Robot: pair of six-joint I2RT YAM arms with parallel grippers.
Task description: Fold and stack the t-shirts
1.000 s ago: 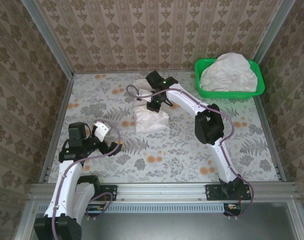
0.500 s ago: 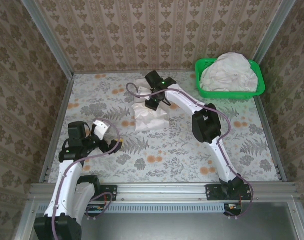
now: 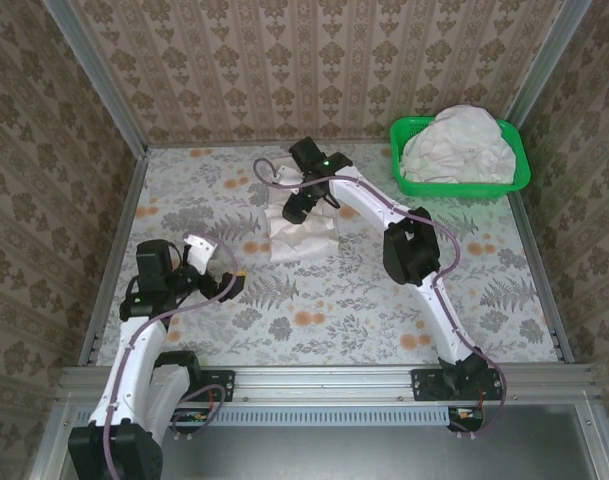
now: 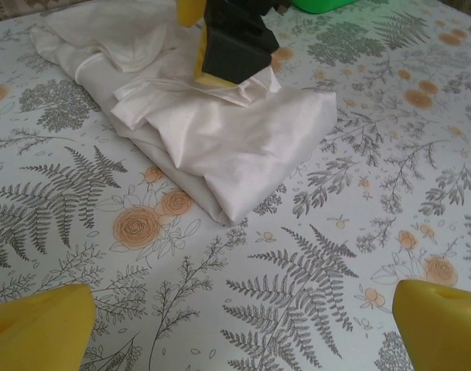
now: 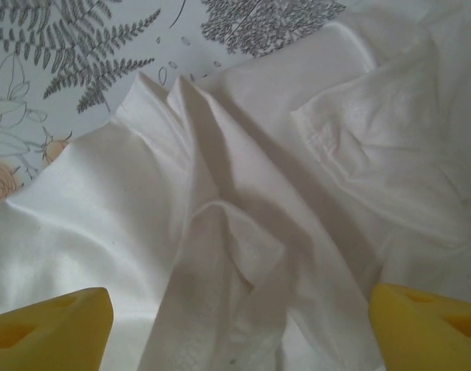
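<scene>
Fingers (image 5: pixel 48 328) wide on right gripper (image 3: pixel 300 206), empty, low over crumpled shirt (image 3: pixel 304 238) mid-table (image 3: pixel 384 290). Wide too on left gripper (image 3: pixel 222 265), empty, near left edge, apart from shirt. More shirts (image 3: pixel 454 145) heaped in basket (image 3: pixel 464 187), far right corner.

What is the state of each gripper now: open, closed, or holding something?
Left gripper: open, holding nothing.
Right gripper: open over the folded white t-shirt, holding nothing.

T-shirt (image 3: pixel 304 240) on table (image 3: pixel 334 300), basket (image 3: pixel 462 185) far right, perhaps holding shirts (image 3: pixel 454 140)
</scene>
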